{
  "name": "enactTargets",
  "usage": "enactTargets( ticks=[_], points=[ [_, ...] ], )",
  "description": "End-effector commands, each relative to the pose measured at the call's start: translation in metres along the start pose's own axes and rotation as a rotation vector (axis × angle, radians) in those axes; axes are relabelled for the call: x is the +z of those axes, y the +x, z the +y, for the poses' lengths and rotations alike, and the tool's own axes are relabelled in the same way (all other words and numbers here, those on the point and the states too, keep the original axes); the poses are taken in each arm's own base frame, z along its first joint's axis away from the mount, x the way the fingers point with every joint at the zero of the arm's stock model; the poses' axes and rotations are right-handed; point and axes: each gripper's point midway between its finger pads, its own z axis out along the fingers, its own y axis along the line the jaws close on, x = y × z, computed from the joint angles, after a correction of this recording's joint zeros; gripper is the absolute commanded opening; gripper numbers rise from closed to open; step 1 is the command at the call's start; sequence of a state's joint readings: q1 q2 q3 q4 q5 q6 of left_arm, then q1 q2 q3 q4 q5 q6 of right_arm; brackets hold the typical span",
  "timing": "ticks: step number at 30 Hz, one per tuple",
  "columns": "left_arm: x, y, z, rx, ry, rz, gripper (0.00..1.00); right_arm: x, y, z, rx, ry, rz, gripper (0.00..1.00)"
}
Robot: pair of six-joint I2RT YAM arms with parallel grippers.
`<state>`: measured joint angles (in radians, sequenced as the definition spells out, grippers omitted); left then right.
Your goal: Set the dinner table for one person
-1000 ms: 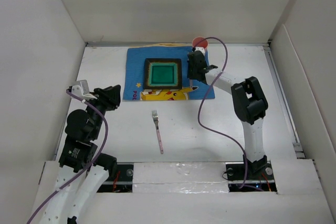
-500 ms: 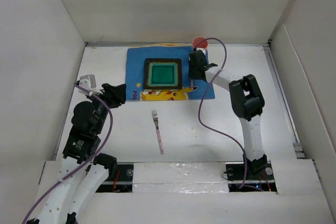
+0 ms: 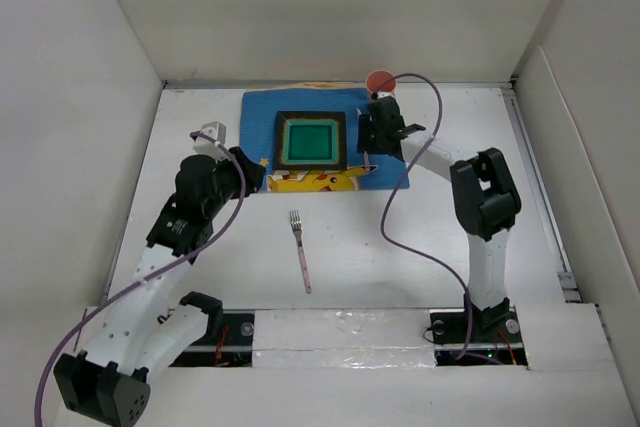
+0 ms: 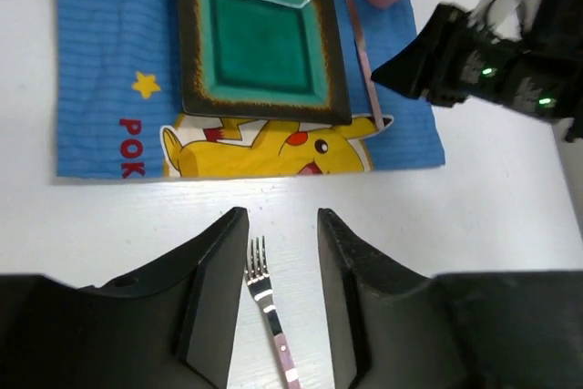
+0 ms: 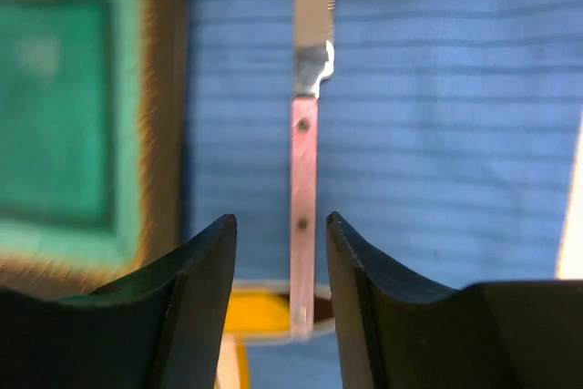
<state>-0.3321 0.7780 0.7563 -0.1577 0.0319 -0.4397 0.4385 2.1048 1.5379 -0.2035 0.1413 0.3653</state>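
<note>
Cutlery is found in two places on the dinner table (image 3: 350, 267), the wide white surface walled in white on which everything rests. A blue cartoon-printed placemat (image 3: 258, 115) is laid toward the far edge, and a square plate (image 3: 311, 140) with a dark rim and green centre is set on it. A knife (image 4: 362, 52) is laid on the placemat just beside the plate's right edge, its blade pointed to the far side. A pink cup (image 3: 380, 80) is stood at the placemat's far right corner. A fork (image 3: 300, 252) with a pink handle is seen on the bare table nearer the arms, apart from the placemat, tines pointed toward it. The right gripper (image 5: 280, 220) is held over the knife with its fingers spread; the handle is seen in the gap, touched by neither finger, so nothing is grasped. The left gripper (image 4: 281, 216) is likewise spread and empty, poised above the fork so that the tines are framed between its fingers; the fingers do not touch the table.
</note>
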Motion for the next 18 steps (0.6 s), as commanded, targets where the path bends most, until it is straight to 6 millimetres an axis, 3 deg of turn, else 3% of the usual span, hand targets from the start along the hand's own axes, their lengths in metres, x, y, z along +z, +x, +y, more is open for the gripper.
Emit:
enactTargets(
  ticks=[1, 2, 3, 4, 5, 6, 7, 8, 9, 10, 11, 12, 14, 16, 17, 18],
  points=[
    [0.003, -0.016, -0.037, -0.018, 0.142, 0.012, 0.32, -0.053, -0.054, 0.021, -0.004, -0.128, -0.170, 0.51],
    [0.010, -0.019, -0.041, -0.024, 0.145, 0.032, 0.27, -0.079, -0.074, 0.034, -0.004, -0.177, -0.242, 0.51],
    [0.013, -0.021, -0.045, -0.032, 0.154, 0.041, 0.22, -0.091, -0.074, 0.039, -0.010, -0.196, -0.263, 0.49],
    [0.016, -0.020, -0.051, -0.050, 0.178, 0.062, 0.11, -0.097, -0.059, 0.036, -0.017, -0.195, -0.253, 0.43],
    [0.025, -0.018, -0.052, -0.062, 0.178, 0.083, 0.04, -0.129, -0.081, 0.042, -0.012, -0.227, -0.356, 0.33],
    [0.028, -0.016, -0.054, -0.075, 0.184, 0.097, 0.00, -0.143, -0.077, 0.048, -0.020, -0.243, -0.382, 0.08],
    [0.032, -0.015, -0.056, -0.086, 0.187, 0.111, 0.00, -0.144, -0.054, 0.041, -0.037, -0.228, -0.362, 0.00],
    [0.038, -0.007, -0.054, -0.088, 0.175, 0.133, 0.00, -0.155, -0.056, 0.038, -0.032, -0.216, -0.410, 0.00],
    [0.040, -0.003, -0.052, -0.089, 0.160, 0.132, 0.00, -0.180, -0.062, 0.038, -0.028, -0.228, -0.462, 0.00],
    [0.043, 0.006, -0.055, -0.051, 0.111, 0.115, 0.00, -0.181, -0.042, 0.030, -0.018, -0.214, -0.444, 0.00],
    [0.047, 0.014, -0.056, -0.034, 0.080, 0.130, 0.00, -0.188, -0.039, 0.023, -0.001, -0.201, -0.461, 0.00],
    [0.047, 0.023, -0.057, -0.028, 0.062, 0.165, 0.00, -0.211, -0.044, 0.018, 0.020, -0.217, -0.513, 0.00],
    [0.044, 0.031, -0.066, -0.016, 0.034, 0.153, 0.00, -0.215, -0.032, 0.001, 0.051, -0.211, -0.540, 0.00],
    [0.039, 0.039, -0.064, 0.000, -0.044, 0.100, 0.00, -0.231, -0.033, -0.010, 0.077, -0.212, -0.569, 0.10],
    [0.028, 0.068, -0.081, 0.040, -0.018, 0.133, 0.00, -0.234, -0.034, -0.018, 0.086, -0.196, -0.581, 0.18],
    [0.022, 0.082, -0.084, 0.006, -0.046, 0.132, 0.04, -0.232, -0.028, -0.024, 0.086, -0.183, -0.573, 0.36]
  ],
)
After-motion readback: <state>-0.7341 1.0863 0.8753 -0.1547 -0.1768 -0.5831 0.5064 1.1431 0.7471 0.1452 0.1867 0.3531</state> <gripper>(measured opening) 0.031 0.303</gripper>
